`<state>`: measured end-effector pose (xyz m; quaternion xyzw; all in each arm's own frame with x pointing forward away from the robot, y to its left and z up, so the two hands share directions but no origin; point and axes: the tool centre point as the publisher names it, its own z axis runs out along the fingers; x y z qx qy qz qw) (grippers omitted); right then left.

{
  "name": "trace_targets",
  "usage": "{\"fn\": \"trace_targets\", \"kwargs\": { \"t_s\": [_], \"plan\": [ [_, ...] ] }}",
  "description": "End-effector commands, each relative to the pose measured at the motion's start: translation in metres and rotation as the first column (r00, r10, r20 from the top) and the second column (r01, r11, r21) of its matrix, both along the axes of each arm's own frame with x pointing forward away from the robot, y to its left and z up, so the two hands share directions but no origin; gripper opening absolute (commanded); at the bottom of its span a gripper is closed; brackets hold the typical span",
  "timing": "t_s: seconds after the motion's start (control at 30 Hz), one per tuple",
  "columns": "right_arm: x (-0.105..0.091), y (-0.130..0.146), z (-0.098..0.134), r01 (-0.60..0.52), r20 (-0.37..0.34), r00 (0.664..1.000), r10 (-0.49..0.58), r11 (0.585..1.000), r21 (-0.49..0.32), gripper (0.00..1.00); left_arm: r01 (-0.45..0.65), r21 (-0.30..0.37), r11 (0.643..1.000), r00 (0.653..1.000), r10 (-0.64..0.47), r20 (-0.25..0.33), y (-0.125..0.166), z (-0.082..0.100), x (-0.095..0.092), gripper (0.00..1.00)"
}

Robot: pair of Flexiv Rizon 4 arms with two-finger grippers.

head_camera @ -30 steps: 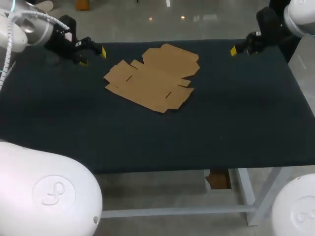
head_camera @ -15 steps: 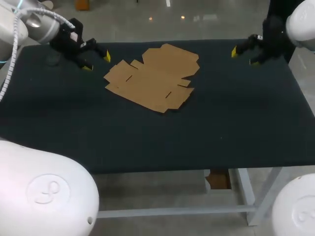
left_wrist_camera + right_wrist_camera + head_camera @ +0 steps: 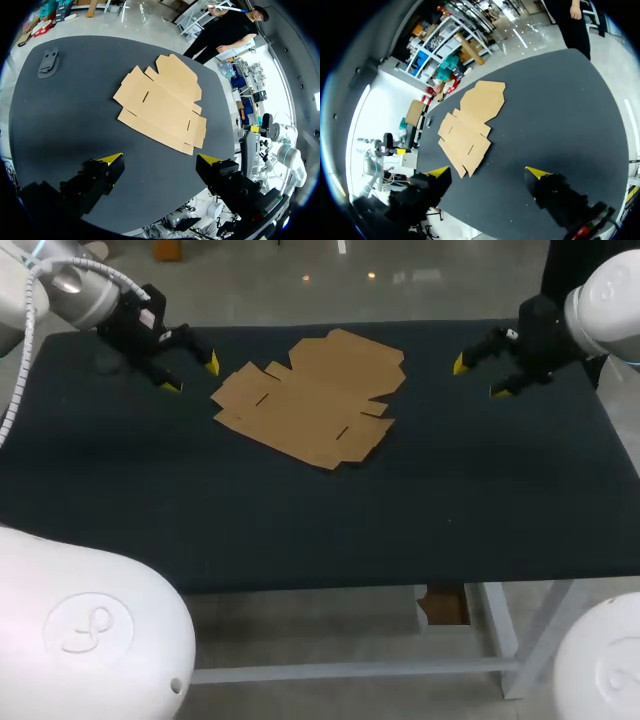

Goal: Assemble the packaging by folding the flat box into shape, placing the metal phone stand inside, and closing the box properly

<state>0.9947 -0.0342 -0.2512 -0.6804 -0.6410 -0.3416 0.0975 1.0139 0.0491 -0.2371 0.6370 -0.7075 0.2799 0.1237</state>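
Brown cardboard, the flat box lies unfolded on the far half of the dark worktop in the head view. It is turned askew to the worktop's edges. Its long straight edge runs from the corner by our left gripper toward the middle, and its broad panel points to the far right. Two short slits show in the body, and small flaps step along the sides. Our left gripper stands open just beside the box's left corner, not touching it. Our right gripper, also open, is well apart on the other side. A wide stretch of worktop lies between the box and the near edge. In the left wrist view the flat box lies ahead of the left gripper, whose yellow tips are spread wide with only dark worktop between them. The box's long body slants across, with the broad panel on its far side. A dark grey phone stand lies flat near a far corner, well apart from the box. In the right wrist view the flat box lies ahead of the right gripper, nearer the finger on the box's side. The tips are wide apart and hold nothing, and the worktop stretches broadly beside the box.
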Motion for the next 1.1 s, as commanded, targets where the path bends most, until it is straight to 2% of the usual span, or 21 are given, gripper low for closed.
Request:
{"fn": "trace_targets", "kwargs": {
  "t_s": [0.03,0.43,1.0,1.1],
  "plan": [
    [0.003,0.007,-0.007,-0.010,-0.021,1.000,0.010,1.000,0.016,1.00,-0.022,-0.019,1.000,0.999,0.022,0.026,0.004,-0.004,-0.008,1.00],
    [-0.004,0.025,-0.031,0.090,-0.052,0.995,-0.086,0.993,0.075,1.00,-0.051,-0.024,0.998,0.997,0.053,0.055,0.011,-0.008,-0.013,1.00],
    [0.000,0.074,-0.073,0.130,-0.108,0.987,-0.117,0.983,0.128,1.00,-0.060,0.001,0.998,0.996,0.060,0.068,0.010,-0.009,-0.017,1.00],
    [0.002,0.079,-0.084,0.145,-0.132,0.983,-0.126,0.978,0.151,0.90,-0.060,0.001,0.998,0.996,0.060,0.068,0.010,-0.009,-0.017,1.00]
  ]
}}
